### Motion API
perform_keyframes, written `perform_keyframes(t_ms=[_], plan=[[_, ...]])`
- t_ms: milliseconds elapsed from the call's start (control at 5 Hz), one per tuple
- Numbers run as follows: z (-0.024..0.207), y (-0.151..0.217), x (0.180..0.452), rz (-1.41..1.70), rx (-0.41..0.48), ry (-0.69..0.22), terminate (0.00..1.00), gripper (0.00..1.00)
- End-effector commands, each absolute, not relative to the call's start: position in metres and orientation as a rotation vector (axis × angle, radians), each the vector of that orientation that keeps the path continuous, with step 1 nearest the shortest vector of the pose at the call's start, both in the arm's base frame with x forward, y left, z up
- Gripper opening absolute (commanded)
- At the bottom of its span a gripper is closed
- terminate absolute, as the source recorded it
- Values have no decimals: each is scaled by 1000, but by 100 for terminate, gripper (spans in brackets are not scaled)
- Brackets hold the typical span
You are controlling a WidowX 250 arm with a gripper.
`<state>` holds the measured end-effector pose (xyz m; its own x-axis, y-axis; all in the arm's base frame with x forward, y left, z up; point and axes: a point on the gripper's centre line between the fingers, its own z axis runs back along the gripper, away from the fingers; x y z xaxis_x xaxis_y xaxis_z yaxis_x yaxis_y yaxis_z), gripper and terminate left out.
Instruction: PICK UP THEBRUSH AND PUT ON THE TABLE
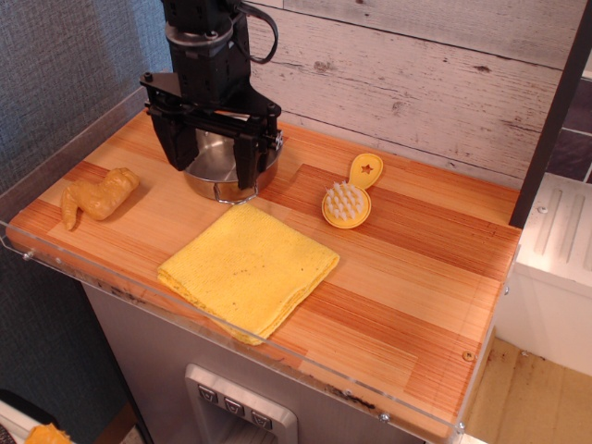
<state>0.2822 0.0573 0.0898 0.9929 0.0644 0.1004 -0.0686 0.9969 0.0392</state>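
Observation:
The small yellow-orange brush lies on the striped wooden table, bristles up, its star-marked handle pointing to the back. My black gripper hangs open and empty above the steel pot, well to the left of the brush, its two fingers spread wide. Nothing is between the fingers.
A steel pot stands at the back left, partly hidden by my gripper. A folded yellow cloth lies near the front edge. A lumpy tan toy food piece lies at the far left. A clear acrylic rim edges the table.

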Motion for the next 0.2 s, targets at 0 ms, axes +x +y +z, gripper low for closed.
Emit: perform_keyframes(t_ms=[0], plan=[[104, 61, 283, 62, 53, -153, 100, 100]])
